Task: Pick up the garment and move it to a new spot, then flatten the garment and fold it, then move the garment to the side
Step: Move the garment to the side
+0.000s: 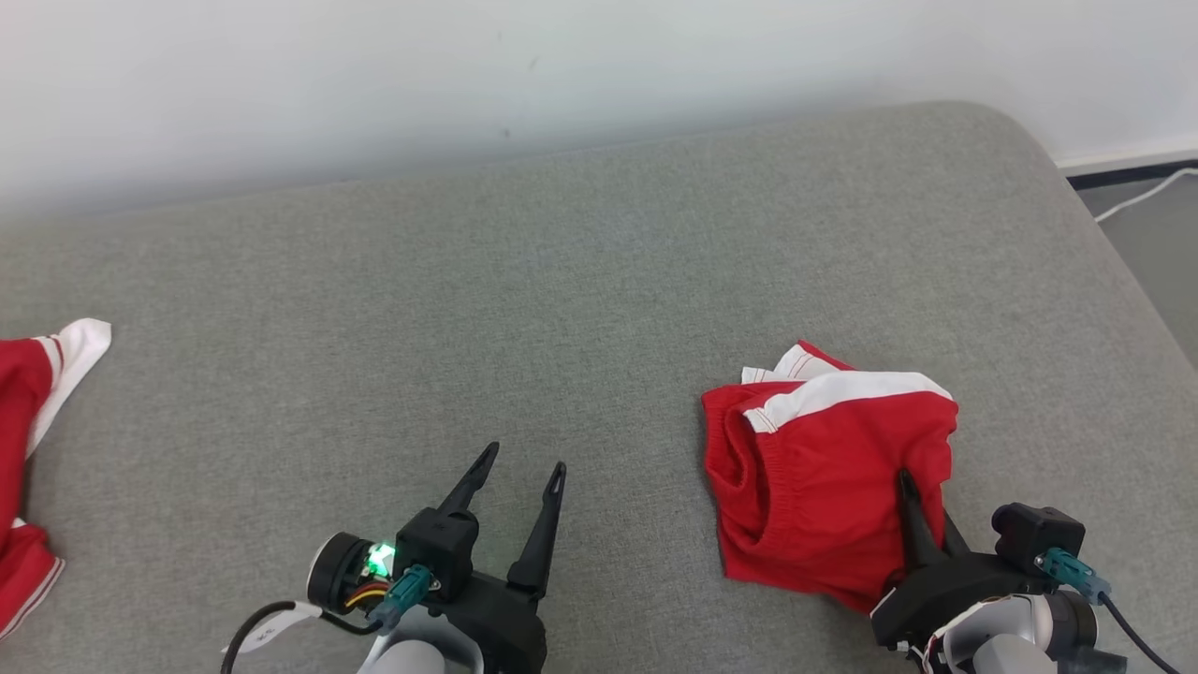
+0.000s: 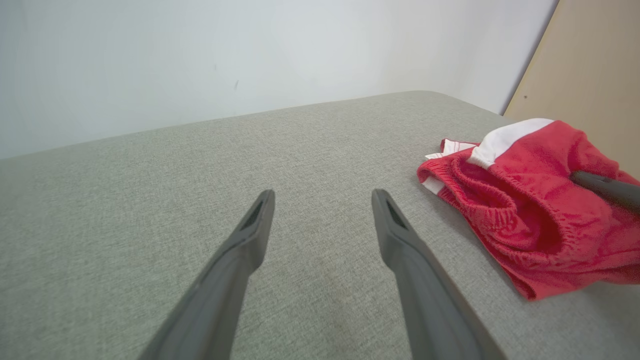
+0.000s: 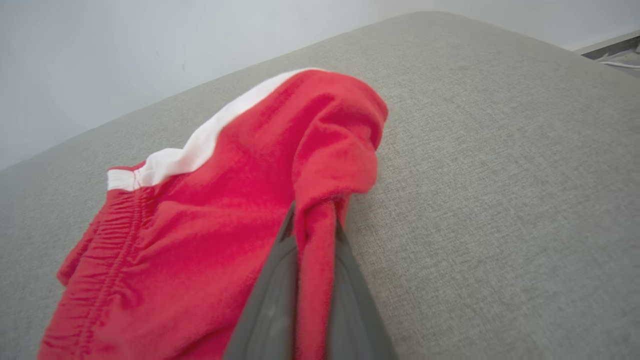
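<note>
A grey cushion (image 1: 599, 281) spread below a white wall (image 1: 468, 75). Crumpled red shorts (image 1: 814, 468) with a white stripe lay on its right side. A second red garment (image 1: 23, 402) lay at the left edge. The right gripper (image 1: 906, 482) pinched a fold of the shorts. The left gripper (image 1: 522, 461) stood spread apart, empty, over bare cushion.

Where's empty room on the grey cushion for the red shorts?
The wide middle of the grey cushion is bare, between the left gripper and the wall. Crowded: the right, where the red shorts lie, and the left edge, with another red garment.
</note>
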`<state>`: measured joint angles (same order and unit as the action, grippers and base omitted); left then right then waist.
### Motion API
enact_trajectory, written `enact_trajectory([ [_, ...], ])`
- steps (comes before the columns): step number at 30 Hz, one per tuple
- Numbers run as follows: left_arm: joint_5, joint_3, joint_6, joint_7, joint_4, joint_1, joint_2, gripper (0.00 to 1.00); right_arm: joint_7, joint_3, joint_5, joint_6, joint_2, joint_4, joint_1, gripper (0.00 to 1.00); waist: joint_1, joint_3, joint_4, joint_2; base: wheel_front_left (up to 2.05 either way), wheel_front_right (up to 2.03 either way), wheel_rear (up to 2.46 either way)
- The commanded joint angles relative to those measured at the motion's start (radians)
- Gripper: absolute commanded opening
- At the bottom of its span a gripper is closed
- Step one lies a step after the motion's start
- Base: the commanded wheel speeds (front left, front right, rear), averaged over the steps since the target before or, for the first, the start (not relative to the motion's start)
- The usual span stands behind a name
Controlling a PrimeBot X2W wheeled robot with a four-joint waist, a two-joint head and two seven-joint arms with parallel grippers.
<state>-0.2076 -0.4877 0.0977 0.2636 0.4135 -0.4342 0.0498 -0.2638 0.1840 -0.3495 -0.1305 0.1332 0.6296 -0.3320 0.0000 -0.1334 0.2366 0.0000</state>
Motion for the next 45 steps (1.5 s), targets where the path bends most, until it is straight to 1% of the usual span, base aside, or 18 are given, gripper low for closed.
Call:
enact_trajectory([
  [1,-0.001,-0.003,0.0,0.001,-0.01,-0.005,0.002,1.0,-0.001,0.006,0.007,0.0,0.001,-0.006,0.011,0.0,0.0,-0.021,0.01,0.0,0.0,0.0,0.0],
  [4,0.005,-0.014,-0.002,0.001,-0.022,-0.02,0.002,1.0,-0.001,0.008,0.019,0.0,0.015,-0.013,-0.007,0.0,0.0,-0.045,-0.002,0.0,0.0,0.0,0.0],
  [8,0.021,-0.018,-0.004,0.001,-0.033,-0.031,0.003,1.0,-0.001,0.011,0.047,0.0,0.05,-0.011,-0.063,0.0,0.0,-0.086,-0.025,0.0,0.0,0.0,0.0],
  [11,0.028,-0.01,-0.004,0.001,-0.036,-0.039,0.001,1.0,-0.001,0.008,0.075,0.0,0.094,0.009,-0.114,0.0,0.0,-0.118,-0.045,0.0,0.0,0.0,0.0],
  [13,0.036,-0.012,-0.006,0.001,-0.046,-0.05,0.001,1.0,-0.001,0.0,0.097,0.0,0.136,0.028,-0.159,0.0,0.0,-0.143,-0.062,0.0,0.0,0.0,0.0],
  [16,0.048,-0.013,-0.008,0.001,-0.051,-0.061,0.003,1.0,-0.001,-0.018,0.108,0.0,0.182,0.079,-0.222,0.0,0.0,-0.176,-0.087,0.0,0.0,0.0,0.0],
  [22,0.06,-0.001,-0.015,0.001,-0.045,-0.083,0.002,1.0,-0.001,-0.094,0.147,0.0,0.288,0.223,-0.335,0.0,0.0,-0.212,-0.125,0.0,0.0,0.0,0.0],
  [29,0.076,0.008,-0.023,0.001,-0.041,-0.084,0.001,1.0,-0.001,-0.21,0.232,0.0,0.387,0.351,-0.398,0.0,0.0,-0.216,-0.154,0.0,0.0,0.0,0.0],
  [30,0.077,0.009,-0.023,0.001,-0.04,-0.083,0.001,1.0,-0.001,-0.227,0.242,0.0,0.394,0.359,-0.4,0.05,0.0,-0.214,-0.156,0.0,0.0,0.0,0.0],
  [31,0.079,0.011,-0.023,0.001,-0.037,-0.081,0.001,1.0,-0.001,-0.272,0.268,0.0,0.398,0.363,-0.405,1.0,0.0,-0.212,-0.158,0.0,0.0,0.0,0.0],
  [35,0.079,0.014,-0.025,0.001,-0.028,-0.075,0.002,1.0,-0.001,-0.353,0.324,0.0,0.378,0.33,-0.391,1.0,0.0,-0.202,-0.157,0.0,0.0,0.0,0.0],
  [36,0.079,0.014,-0.025,0.001,-0.028,-0.075,0.002,1.0,-0.001,-0.353,0.324,0.0,0.378,0.33,-0.391,1.0,0.0,-0.202,-0.157,0.0,0.0,0.0,0.0],
  [38,0.076,0.015,-0.025,0.001,-0.023,-0.069,0.002,1.0,-0.001,-0.387,0.356,0.0,0.356,0.285,-0.371,1.0,0.0,-0.192,-0.155,0.0,0.0,0.0,0.0],
  [41,0.068,0.028,-0.017,0.001,-0.02,-0.054,0.002,1.0,-0.001,-0.403,0.369,0.0,0.285,0.189,-0.339,1.0,0.0,-0.171,-0.154,0.0,0.0,0.0,0.0],
  [45,0.064,0.048,-0.012,0.001,-0.021,-0.038,0.001,1.0,-0.001,-0.365,0.336,0.0,0.202,0.057,-0.263,1.0,0.0,-0.131,-0.155,0.0,0.0,0.0,0.0],
])
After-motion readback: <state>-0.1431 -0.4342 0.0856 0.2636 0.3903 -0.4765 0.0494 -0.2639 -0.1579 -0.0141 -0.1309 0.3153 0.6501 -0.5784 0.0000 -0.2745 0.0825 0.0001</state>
